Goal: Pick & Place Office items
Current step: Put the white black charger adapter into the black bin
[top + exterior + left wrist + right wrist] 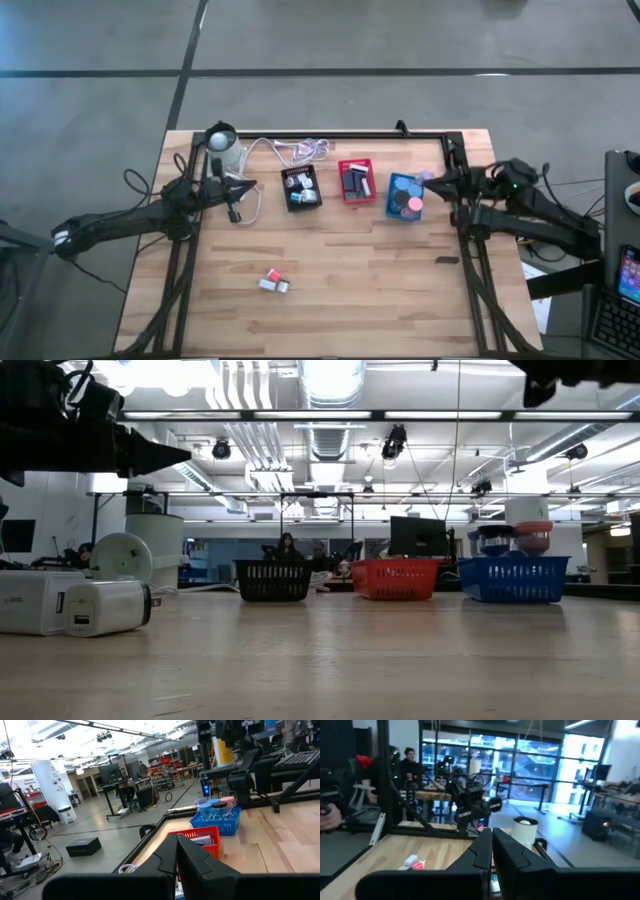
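Last three office items, a pink one and two white ones, lie close together well in front of the black mesh tray. Left end effector is nearer than right end effector; both closed, empty.

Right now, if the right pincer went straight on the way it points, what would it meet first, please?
The right pincer, shut, points across the table toward the left arm. Most likely it would first cross over the blue mesh tray, then the red tray; whether it clears their contents is unclear, as its height is hard to judge.
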Available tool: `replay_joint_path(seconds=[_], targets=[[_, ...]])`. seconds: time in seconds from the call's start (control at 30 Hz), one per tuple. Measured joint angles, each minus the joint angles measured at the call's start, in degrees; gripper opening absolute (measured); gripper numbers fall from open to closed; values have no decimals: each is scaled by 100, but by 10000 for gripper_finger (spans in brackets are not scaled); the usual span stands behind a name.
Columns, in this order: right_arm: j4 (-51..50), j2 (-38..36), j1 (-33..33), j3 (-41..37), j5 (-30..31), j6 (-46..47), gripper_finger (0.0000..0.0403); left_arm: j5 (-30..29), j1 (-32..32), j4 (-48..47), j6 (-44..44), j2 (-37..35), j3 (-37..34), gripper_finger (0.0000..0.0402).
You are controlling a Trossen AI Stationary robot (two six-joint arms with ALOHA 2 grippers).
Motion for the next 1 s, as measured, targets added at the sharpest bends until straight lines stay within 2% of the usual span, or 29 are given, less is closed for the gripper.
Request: replay_joint_path(seconds=[0.2, 0.3, 0.53, 0.77, 0.9, 1.0], targets=[[19, -1092, -2, -800, 556, 137, 8, 0, 0, 0, 407, 0, 1, 12], [118, -1550, -2, -1121, 673, 300, 8, 0, 0, 1, -56, 0, 1, 12], [470, -1352, 2, -1616, 883, 488, 8, -202, 4, 31, -275, -24, 0, 12], [1165, -1418, 52, -2195, 422, 762, 8, -205, 4, 2, -284, -23, 0, 12], [1261, -1415, 362, -2451, 179, 819, 8, -205, 4, -43, -289, -22, 0, 12], [1456, -1417, 726, -2566, 274, 742, 8, -208, 4, -63, -304, -22, 0, 12]])
